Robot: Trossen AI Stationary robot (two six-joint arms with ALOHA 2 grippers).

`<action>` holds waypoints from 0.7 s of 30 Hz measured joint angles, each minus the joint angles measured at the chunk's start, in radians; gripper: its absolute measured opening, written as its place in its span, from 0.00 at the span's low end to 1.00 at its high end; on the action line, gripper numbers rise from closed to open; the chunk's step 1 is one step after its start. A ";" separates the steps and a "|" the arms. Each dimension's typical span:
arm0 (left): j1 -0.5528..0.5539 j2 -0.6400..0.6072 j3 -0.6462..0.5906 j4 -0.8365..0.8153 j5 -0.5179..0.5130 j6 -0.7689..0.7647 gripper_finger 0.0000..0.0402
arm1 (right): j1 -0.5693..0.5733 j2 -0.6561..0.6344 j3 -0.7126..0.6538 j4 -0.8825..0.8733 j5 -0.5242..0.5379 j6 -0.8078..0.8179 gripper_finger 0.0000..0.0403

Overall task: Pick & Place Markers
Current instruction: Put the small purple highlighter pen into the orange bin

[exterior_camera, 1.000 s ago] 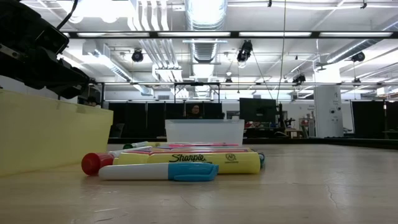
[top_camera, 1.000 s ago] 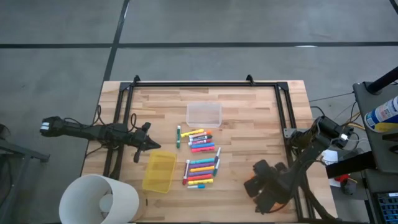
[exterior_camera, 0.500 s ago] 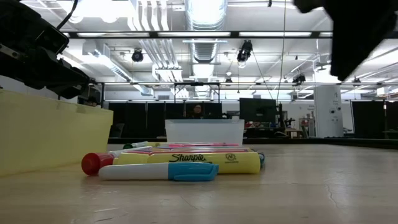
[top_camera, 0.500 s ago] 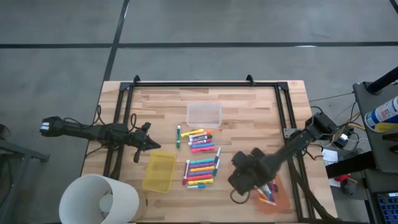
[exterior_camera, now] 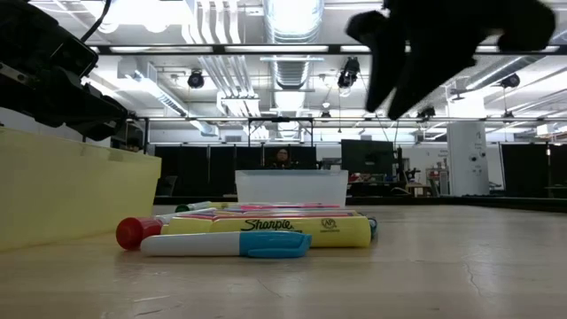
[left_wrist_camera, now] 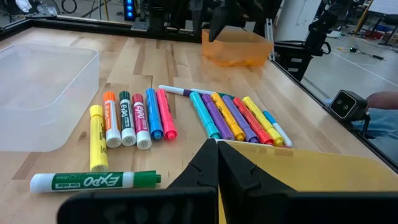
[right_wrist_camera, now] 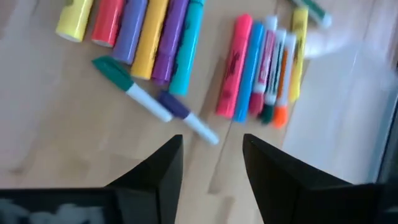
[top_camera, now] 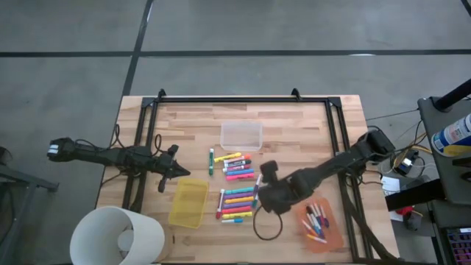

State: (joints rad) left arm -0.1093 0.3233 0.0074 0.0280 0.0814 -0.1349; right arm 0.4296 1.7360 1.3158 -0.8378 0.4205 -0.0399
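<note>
Right gripper (top_camera: 266, 193): hanging in the air just beside the right end of the marker rows, fingers (right_wrist_camera: 163, 168) spread apart with nothing between them. In the low view it's a dark shape up top, clear of the table.

Left gripper (top_camera: 179, 172): parked at the left side of the table, right by the far end of the yellow bin, fingers pinched together, holding nothing.

Markers on the table (top_camera: 237, 202): two loose clusters mid-table, one nearer the clear bin, one nearer the front edge, all lying flat and mostly side by side. A green-capped white one (top_camera: 211, 161) lies off on its own to the left of the far cluster.

Markers in the bin (top_camera: 316, 221): a handful already lying in the orange bin.

Orange bin (top_camera: 329, 237): front right of the table.

Yellow bin (top_camera: 188, 203): left of the nearer cluster. Can't see anything in it.

Clear bin (top_camera: 242, 135): beyond the markers, toward the back, looks bare inside.

Table (top_camera: 294, 129): pale wood planks with a black frame on it.
</note>
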 joint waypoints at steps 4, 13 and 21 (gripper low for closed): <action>0.000 0.000 0.000 0.000 0.000 0.000 0.00 | -0.056 0.001 -0.003 0.048 -0.023 -0.183 0.38; 0.000 0.000 0.000 0.000 0.000 0.000 0.00 | -0.201 0.001 -0.025 0.072 -0.192 -0.339 0.35; 0.000 0.000 0.000 0.000 0.000 0.000 0.00 | -0.253 0.001 -0.088 0.177 -0.289 -0.495 0.34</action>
State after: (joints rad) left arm -0.1093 0.3233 0.0074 0.0280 0.0811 -0.1349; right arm 0.1764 1.7370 1.2278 -0.6611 0.1312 -0.5351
